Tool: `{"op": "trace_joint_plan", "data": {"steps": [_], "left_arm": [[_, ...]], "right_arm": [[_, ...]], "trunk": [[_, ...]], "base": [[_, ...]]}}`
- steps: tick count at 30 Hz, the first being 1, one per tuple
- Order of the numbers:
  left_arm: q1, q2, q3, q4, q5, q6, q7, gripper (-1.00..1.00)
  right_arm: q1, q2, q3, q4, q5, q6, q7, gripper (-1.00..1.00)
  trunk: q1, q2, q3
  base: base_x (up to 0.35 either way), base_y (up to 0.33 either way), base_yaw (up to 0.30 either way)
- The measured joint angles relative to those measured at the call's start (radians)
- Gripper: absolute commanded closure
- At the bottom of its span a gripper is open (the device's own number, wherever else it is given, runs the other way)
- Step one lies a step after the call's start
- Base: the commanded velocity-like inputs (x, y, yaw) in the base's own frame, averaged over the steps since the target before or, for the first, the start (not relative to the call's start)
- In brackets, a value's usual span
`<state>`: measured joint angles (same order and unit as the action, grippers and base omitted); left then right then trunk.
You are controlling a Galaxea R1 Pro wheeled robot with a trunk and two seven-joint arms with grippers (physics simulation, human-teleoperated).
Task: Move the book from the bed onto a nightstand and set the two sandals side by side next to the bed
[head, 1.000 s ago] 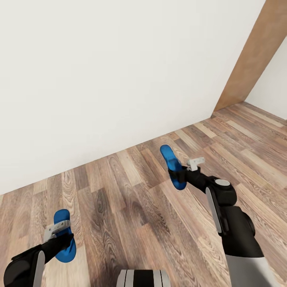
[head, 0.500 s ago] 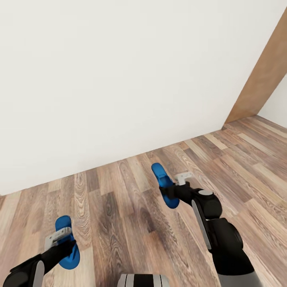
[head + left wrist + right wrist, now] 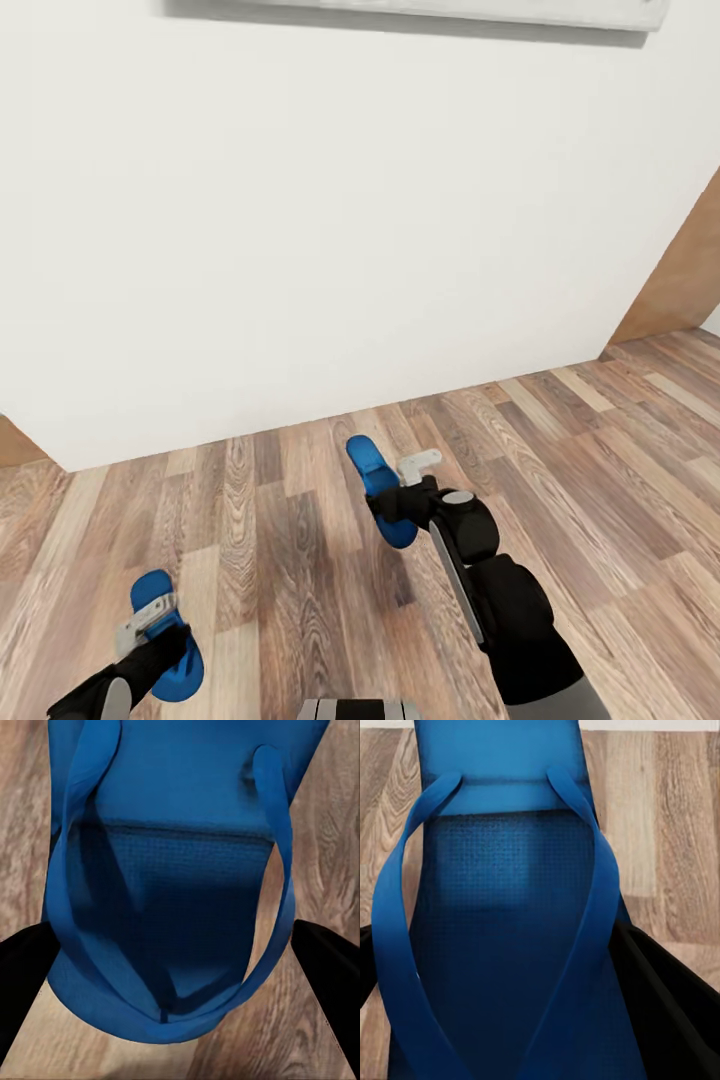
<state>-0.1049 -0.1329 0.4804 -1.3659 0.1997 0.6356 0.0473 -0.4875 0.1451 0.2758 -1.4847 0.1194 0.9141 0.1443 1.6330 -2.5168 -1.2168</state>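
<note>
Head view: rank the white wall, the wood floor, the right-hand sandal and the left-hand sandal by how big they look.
1. White wall
2. Wood floor
3. Right-hand sandal and left-hand sandal: alike, partly hidden by the jaws, so unranked.

My view has swung since a second ago: the brown panel [image 3: 675, 285] by the white wall [image 3: 330, 230] slid toward the edge, and a pale ledge [image 3: 440, 10] appeared high on that wall.

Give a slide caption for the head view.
Each hand, left and right, carries a blue sandal over wood-plank floor.
</note>
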Motion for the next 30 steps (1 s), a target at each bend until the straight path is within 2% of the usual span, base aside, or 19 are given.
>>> {"op": "trace_joint_plan", "data": {"steps": [1, 2, 7, 12, 16, 20, 27, 30], "left_arm": [[-0.002, 0.002, -0.008, 0.010, 0.033, -0.006, 0.029, 1.00], [-0.003, 0.003, -0.017, 0.014, 0.043, -0.007, 0.037, 1.00], [-0.007, 0.008, -0.068, 0.043, 0.073, -0.010, 0.062, 1.00], [-0.010, 0.009, -0.079, 0.057, 0.093, -0.015, 0.067, 1.00], [-0.011, 0.013, -0.071, 0.062, 0.116, -0.017, 0.069, 1.00], [-0.011, 0.016, -0.039, 0.065, 0.125, -0.019, 0.075, 1.00], [-0.012, 0.016, -0.011, 0.086, 0.140, -0.025, 0.145, 1.00], [-0.024, 0.015, -0.025, 0.109, 0.150, -0.031, 0.162, 1.00]], "right_arm": [[0.000, 0.000, 0.004, 0.001, -0.003, 0.000, 0.013, 1.00], [0.000, -0.001, 0.005, 0.002, 0.000, 0.000, 0.018, 1.00], [0.001, -0.002, 0.007, -0.005, 0.000, 0.000, 0.036, 1.00], [0.002, -0.002, 0.008, -0.007, 0.002, -0.001, 0.040, 1.00], [0.003, -0.002, 0.014, -0.008, 0.001, -0.001, 0.041, 1.00], [0.008, -0.002, 0.034, -0.008, 0.006, -0.004, 0.035, 1.00], [0.040, -0.001, 0.055, -0.036, 0.006, -0.005, 0.030, 1.00], [0.078, -0.002, 0.113, -0.055, 0.006, -0.009, 0.027, 1.00]], "trunk": [[0.000, 0.000, 0.004], [-0.001, 0.000, 0.008], [-0.003, 0.002, 0.027], [-0.005, 0.003, 0.046], [-0.007, 0.004, 0.062], [-0.009, 0.005, 0.077], [-0.012, 0.006, 0.104], [-0.013, 0.007, 0.116]], "base": [[0.000, 0.000, 0.274], [0.000, 0.000, 0.275], [0.000, 0.000, 0.275], [0.000, 0.000, 0.271], [0.000, 0.000, 0.274], [0.000, 0.000, 0.278], [0.000, 0.000, 0.282], [0.000, 0.000, 0.284]]}}
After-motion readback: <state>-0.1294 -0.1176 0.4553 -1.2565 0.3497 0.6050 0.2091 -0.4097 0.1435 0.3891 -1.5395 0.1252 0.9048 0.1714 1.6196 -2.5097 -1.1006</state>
